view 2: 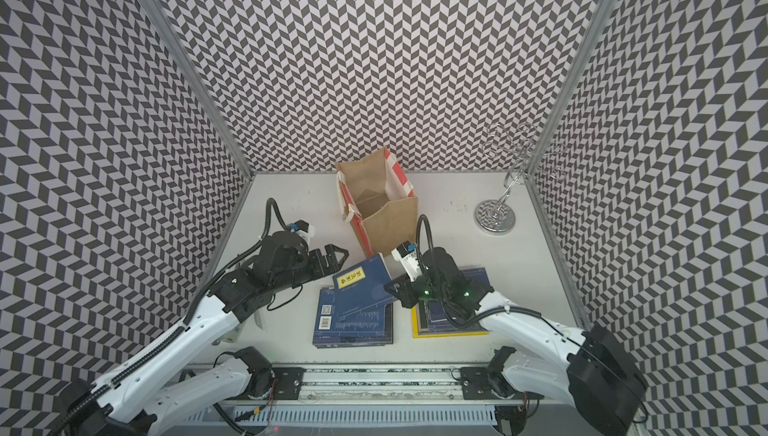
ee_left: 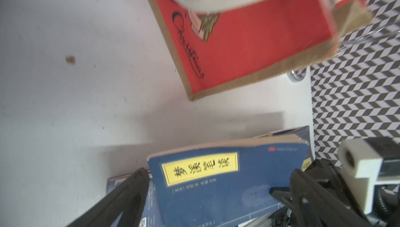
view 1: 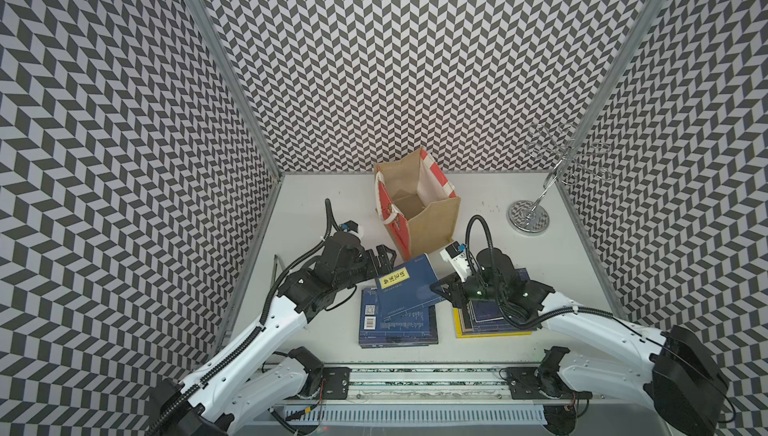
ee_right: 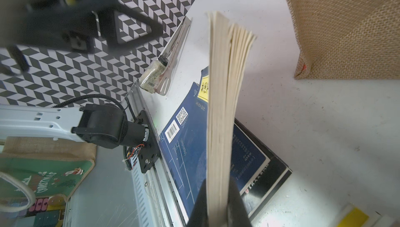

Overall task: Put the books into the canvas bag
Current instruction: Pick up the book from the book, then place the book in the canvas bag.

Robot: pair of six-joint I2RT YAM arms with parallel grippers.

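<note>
Books sit mid-frame in two stacks — one navy book [view 1: 409,282] tilts up off the left stack [view 1: 397,321], pinched at its edge by the right gripper [ee_right: 217,202]; left gripper [view 1: 384,261] spread wide, empty; bag [view 1: 432,221] stands upright behind.

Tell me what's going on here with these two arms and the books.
The right end effector is shut on a navy book, lifted off the left stack and tilted near the bag. The left end effector hangs open beside it, holding nothing. The bag stands open; no book shows inside. A second stack lies under the right arm.
</note>
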